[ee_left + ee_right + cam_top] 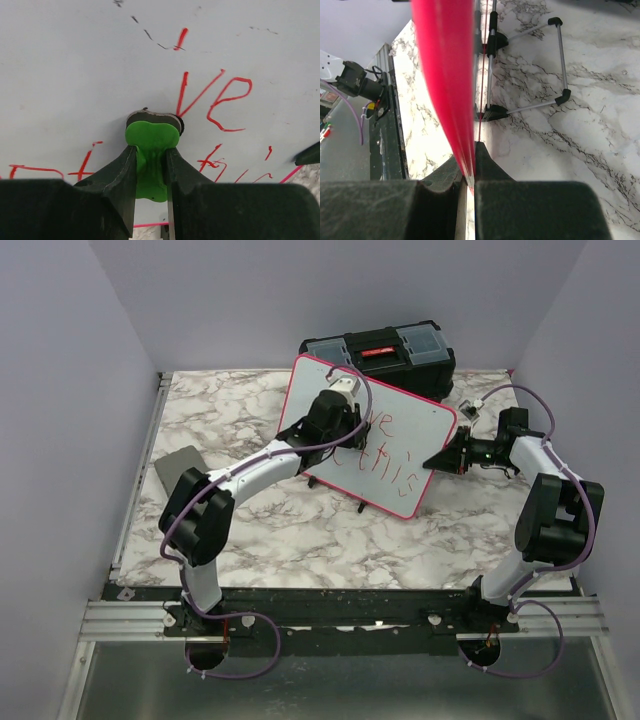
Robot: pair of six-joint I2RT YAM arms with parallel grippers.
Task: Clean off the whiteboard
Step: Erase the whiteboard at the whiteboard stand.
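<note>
Plain pale lavender-grey walls point(340, 290) on three sides. White marble-pattern surface with grey veins point(290, 530), evenly lit, soft shadows. Silver aluminium rail point(130, 618) along the near edge; dull grey metal sheet point(350, 690) below it.

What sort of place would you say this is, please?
Probably a robotics lab test cell: a marble-patterned tabletop boxed in by plain lilac walls, a slotted metal mounting rail along the near edge, and a black plastic toolbox at the back.
</note>
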